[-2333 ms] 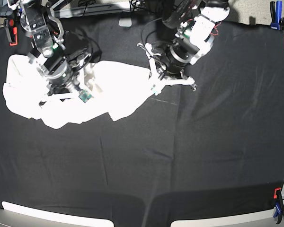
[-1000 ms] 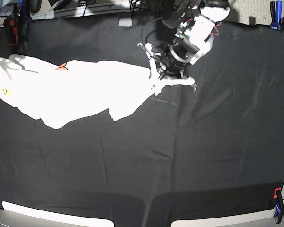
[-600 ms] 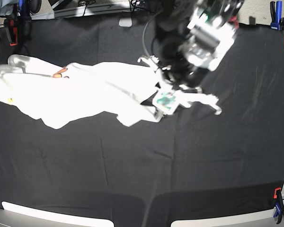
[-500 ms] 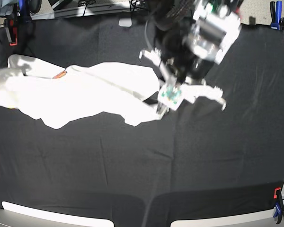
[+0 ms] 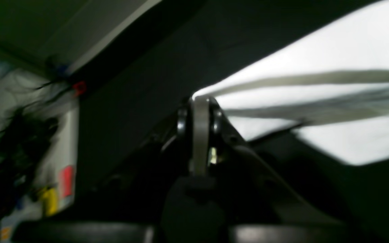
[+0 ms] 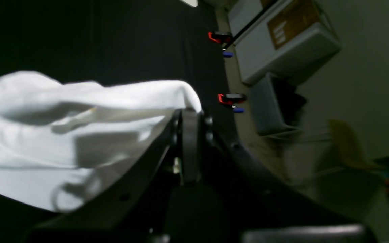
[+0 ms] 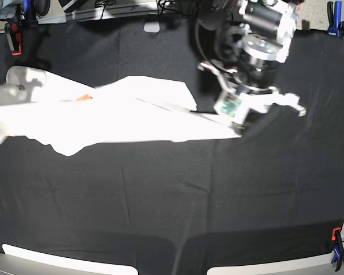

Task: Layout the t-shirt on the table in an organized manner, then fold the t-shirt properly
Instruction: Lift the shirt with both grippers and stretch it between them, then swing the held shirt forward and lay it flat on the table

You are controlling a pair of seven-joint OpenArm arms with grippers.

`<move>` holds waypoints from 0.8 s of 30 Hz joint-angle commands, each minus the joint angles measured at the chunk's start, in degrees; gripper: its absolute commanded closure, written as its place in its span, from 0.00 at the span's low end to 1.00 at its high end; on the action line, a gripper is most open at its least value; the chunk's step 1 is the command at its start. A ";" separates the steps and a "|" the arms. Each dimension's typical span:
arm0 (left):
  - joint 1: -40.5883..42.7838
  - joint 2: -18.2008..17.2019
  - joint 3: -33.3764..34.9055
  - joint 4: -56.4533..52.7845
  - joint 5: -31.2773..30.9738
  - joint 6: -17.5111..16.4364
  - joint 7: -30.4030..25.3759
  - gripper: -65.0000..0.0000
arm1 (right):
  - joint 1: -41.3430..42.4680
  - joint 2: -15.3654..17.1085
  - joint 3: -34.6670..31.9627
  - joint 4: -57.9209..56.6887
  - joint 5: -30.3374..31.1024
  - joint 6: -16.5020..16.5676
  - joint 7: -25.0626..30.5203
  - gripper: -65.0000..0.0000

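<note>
White t-shirt stretched across far left half of black table. Left gripper clamped on shirt's right tip. Right gripper clamped on bunched cloth at left edge, out of base view.

One white cotton t-shirt is seen, spread on one black cloth-covered table. Two robot arms get counted, though only one shows up in the base view.

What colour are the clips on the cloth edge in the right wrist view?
Clips: red with blue tips. Clearest in right wrist view.
</note>
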 commanded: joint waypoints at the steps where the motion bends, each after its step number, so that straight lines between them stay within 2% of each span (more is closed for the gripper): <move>1: 0.09 -0.07 0.00 1.03 2.78 2.34 -0.92 1.00 | 0.11 1.29 2.47 0.72 2.12 -0.48 0.59 1.00; 5: 1.03 -0.15 0.00 1.03 8.48 7.13 -0.55 1.00 | 0.11 1.29 9.46 0.72 12.85 -0.37 -0.26 1.00; 8: 1.18 -0.15 0.00 1.03 13.38 12.02 -0.42 1.00 | 0.11 1.29 11.76 0.72 16.11 1.70 -1.14 1.00; 10: 1.18 -0.15 0.00 1.03 14.40 13.88 -0.35 1.00 | 0.11 1.27 11.76 0.72 18.32 1.81 -1.77 1.00; 12: 1.16 -0.15 0.00 1.03 11.87 13.88 -1.16 1.00 | 0.11 1.27 11.06 0.72 20.35 2.23 -2.36 1.00; 14: 1.16 -0.15 0.00 1.03 6.84 13.42 -3.89 1.00 | 0.11 1.27 8.63 0.72 20.26 2.56 -2.34 1.00; 16: 1.16 -0.13 0.00 1.03 1.38 11.23 -6.75 1.00 | 0.11 1.29 4.63 -0.48 19.93 2.56 -2.32 1.00; 19: 1.11 -0.15 0.00 1.03 -5.77 7.26 -10.19 1.00 | 0.81 1.29 -3.67 -5.66 15.82 2.56 0.37 1.00; 22: 0.63 -0.15 0.00 1.03 -10.56 7.28 -12.70 1.00 | 3.98 1.29 -12.37 -11.98 11.10 2.54 4.87 1.00; 24: -1.33 -0.13 -0.02 1.03 -11.37 7.28 -13.51 1.00 | 7.67 1.31 -17.59 -16.28 9.31 2.54 7.26 1.00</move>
